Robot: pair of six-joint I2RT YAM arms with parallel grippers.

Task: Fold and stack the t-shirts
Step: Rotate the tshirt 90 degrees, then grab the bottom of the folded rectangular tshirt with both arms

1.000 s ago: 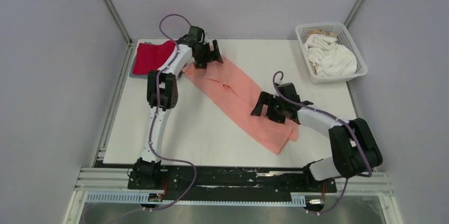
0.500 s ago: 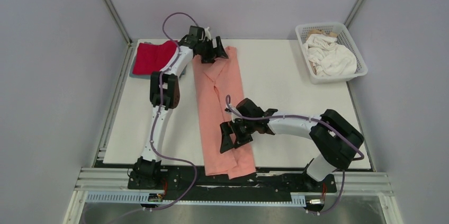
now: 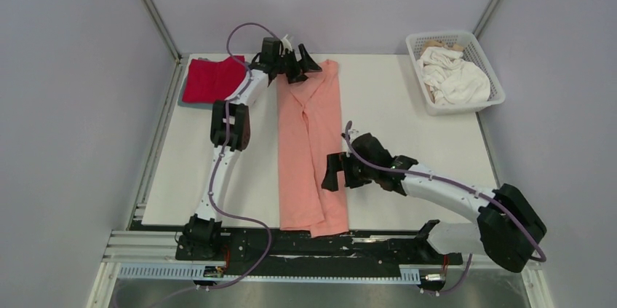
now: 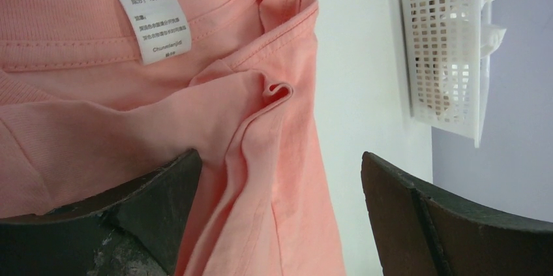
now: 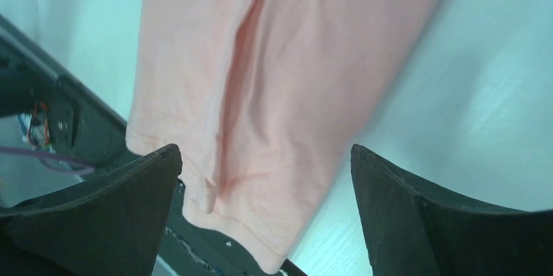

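Observation:
A salmon-pink t-shirt (image 3: 309, 148) lies as a long strip down the middle of the table, collar at the far end, hem hanging over the near edge. My left gripper (image 3: 302, 66) is open over its collar end, where a white label (image 4: 153, 21) shows on the pink cloth (image 4: 261, 178). My right gripper (image 3: 332, 175) is open just above the shirt's lower half (image 5: 274, 126), holding nothing. A folded red t-shirt (image 3: 211, 79) lies at the far left corner. White shirts (image 3: 455, 79) fill the basket.
A white mesh basket (image 3: 486, 68) stands at the far right corner and also shows in the left wrist view (image 4: 443, 47). The black arm-base rail (image 3: 320, 246) runs along the table's near edge under the shirt's hem.
The pink shirt swung from a diagonal lie to a straight strip. Both grippers are still open: the left has lifted off the collar, the right moved right.

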